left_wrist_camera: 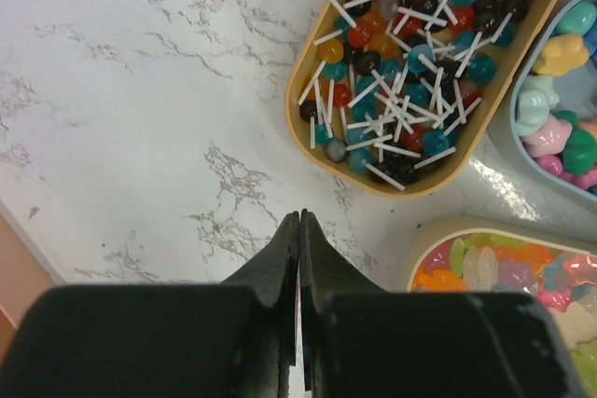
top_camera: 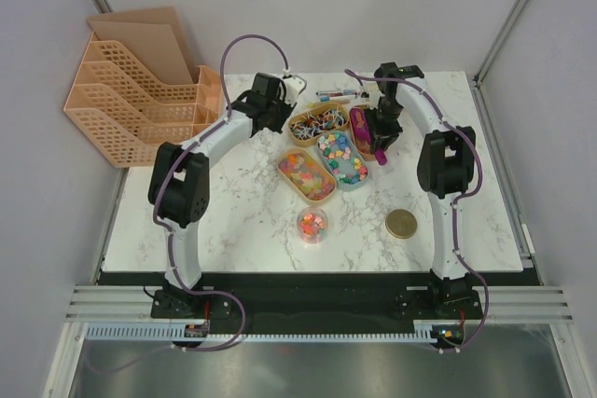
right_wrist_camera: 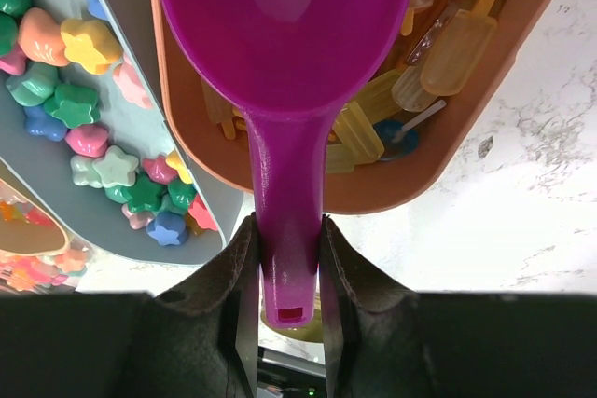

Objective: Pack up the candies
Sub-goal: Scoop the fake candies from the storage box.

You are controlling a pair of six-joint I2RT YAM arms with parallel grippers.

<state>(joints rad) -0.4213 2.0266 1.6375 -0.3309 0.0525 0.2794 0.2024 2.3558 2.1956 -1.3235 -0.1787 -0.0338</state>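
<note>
Four trays of candies (top_camera: 339, 157) on the worktop (top_camera: 233, 221): pastel stars fill the blue tray (right_wrist_camera: 201, 188), lollipops (left_wrist_camera: 401, 62) behind it, orange-pink gummies (top_camera: 306, 174) left of it. Right claw (right_wrist_camera: 289, 230) clamped on a purple scoop (right_wrist_camera: 280, 34) beside that tray; left claw (left_wrist_camera: 300, 221) pressed together, empty.

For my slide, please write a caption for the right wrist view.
Right fingers grip a purple scoop, its bowl at an orange tray of candies.
</note>
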